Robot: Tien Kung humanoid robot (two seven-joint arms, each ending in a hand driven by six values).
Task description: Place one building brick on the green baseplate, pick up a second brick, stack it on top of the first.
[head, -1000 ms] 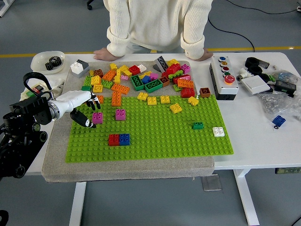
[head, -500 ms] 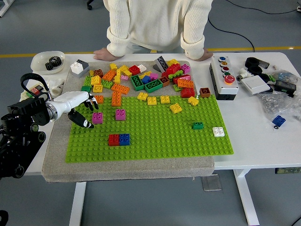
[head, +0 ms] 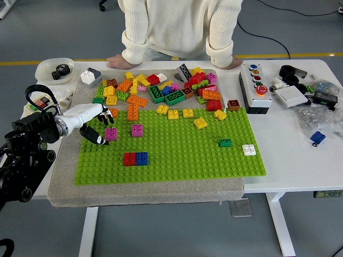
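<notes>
**Left hand at the magenta brick on the baseplate's left edge**

The white-shelled left hand (head: 91,122) reaches in from the left on its black arm, fingers curled downward around the small magenta square brick (head: 111,134) that sits on the flat green studded baseplate (head: 177,155). A fingertip touches the brick's left side; whether the grip has closed fully cannot be told.

Just to the right stands a second magenta square brick (head: 138,130). Nearer the front edge, a red brick (head: 129,158) and a blue brick (head: 142,158) sit side by side, touching. Further right on the plate are a small dark green brick (head: 225,142) and a white square brick (head: 248,149), with several yellow bricks (head: 200,123) along the far edge.

Behind the plate lies a dense heap of loose mixed-colour bricks (head: 161,88), on the same grey pad (head: 144,193). A person in a cream knitted sweater (head: 177,27) stands at the far side, both hands resting flat on the white table (head: 300,155).

The middle and front right of the baseplate are open studs. To the right stand a grey control box with coloured buttons (head: 257,88) and scattered small parts; at far left, a white bowl holding black gears (head: 53,69).
</notes>
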